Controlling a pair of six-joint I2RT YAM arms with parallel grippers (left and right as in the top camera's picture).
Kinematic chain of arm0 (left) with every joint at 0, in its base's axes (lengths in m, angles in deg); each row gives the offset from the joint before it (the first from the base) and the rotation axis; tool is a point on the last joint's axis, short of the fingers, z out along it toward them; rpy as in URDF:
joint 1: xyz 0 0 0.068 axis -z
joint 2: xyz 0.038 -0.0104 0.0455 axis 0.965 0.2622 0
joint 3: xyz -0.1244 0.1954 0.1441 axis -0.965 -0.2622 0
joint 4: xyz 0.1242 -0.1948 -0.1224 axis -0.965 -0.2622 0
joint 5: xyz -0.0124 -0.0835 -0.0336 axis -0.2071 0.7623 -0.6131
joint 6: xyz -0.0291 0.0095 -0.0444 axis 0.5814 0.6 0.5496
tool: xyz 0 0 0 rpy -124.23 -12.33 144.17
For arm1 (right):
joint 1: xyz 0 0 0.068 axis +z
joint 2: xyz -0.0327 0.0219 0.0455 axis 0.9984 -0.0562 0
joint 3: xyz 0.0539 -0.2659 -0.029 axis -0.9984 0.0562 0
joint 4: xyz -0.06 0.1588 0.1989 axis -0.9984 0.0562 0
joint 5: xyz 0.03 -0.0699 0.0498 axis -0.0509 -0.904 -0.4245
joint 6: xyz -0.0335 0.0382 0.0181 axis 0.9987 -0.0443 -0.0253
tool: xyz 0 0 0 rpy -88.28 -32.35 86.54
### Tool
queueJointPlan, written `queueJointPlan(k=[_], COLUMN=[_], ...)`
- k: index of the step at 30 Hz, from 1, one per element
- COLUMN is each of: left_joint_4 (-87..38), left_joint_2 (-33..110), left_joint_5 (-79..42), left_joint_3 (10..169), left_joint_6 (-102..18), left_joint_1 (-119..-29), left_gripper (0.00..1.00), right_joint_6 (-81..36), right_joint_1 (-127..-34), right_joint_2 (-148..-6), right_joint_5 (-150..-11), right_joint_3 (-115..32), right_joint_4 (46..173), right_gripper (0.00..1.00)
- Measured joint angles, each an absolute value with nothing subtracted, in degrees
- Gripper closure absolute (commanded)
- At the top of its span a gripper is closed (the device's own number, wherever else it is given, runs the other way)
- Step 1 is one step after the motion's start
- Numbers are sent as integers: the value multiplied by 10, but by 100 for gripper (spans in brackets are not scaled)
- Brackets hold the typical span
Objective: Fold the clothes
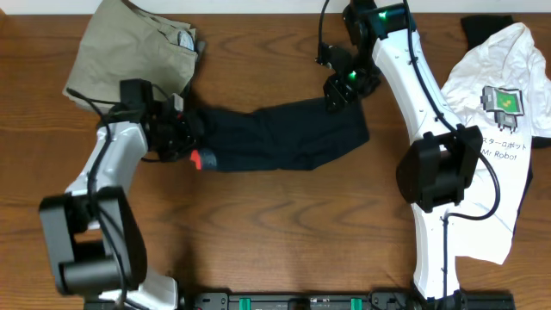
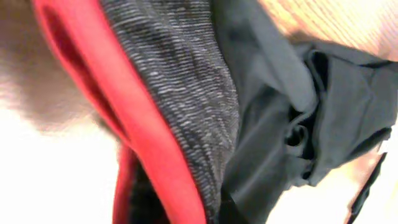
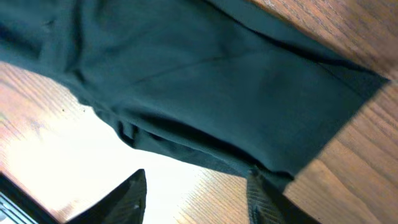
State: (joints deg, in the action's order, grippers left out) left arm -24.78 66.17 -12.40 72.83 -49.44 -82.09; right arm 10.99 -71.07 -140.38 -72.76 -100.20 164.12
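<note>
The surface is brown wood. The trousers lie across its middle as one long black band. Their long axis goes from 9 o'clock to 3 o'clock, and the 3 o'clock end sits a little higher toward 12.

From the trousers, the T-shirt is well apart at 3 o'clock. The khaki pair is at 11 o'clock, and its lower edge comes near the waist end.

Each arm has its own end. The left claw is at the 9 o'clock end and it is closed. In its wrist view I see no fingers, only the grey waistband and its red edge very close to the camera. I judge that it pinches the waistband there.

The right claw stands at the 12 o'clock edge of the leg end. Its fingers are apart and I see nothing between them. The cloth lies just beyond the tips, and one tip is touching or almost touching the dark edge; I cannot tell which.

I think the coming move turns on this relation: the leg end must be taken and carried along the long axis toward 9 o'clock. The right arm is the nearer one for that.

The best room is at 6 o'clock, where much bare wood is free. At 12 o'clock there is only a strip, and the surface ends soon after.
</note>
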Motion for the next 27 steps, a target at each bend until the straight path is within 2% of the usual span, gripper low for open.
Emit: queueJointPlan(k=[4, 8, 16, 27], left_joint_4=[-267, -268, -277, -283], left_joint_2=[628, 604, 597, 613], left_joint_5=[-140, -148, -149, -154], left_joint_3=[728, 728, 728, 728], left_joint_6=[-503, -505, -505, -506], left_joint_1=[-821, -821, -817, -775], left_gripper=[94, 94, 93, 92], right_joint_6=[83, 59, 43, 41], right_joint_1=[-711, -711, -711, -711], right_joint_2=[-1404, -1403, -1403, -1403], right_joint_5=[-726, -704, -678, -669], right_joint_3=[-998, -962, -859, -838], right_joint_4=[1620, 1580, 1523, 1502], right_gripper=[86, 96, 94, 92])
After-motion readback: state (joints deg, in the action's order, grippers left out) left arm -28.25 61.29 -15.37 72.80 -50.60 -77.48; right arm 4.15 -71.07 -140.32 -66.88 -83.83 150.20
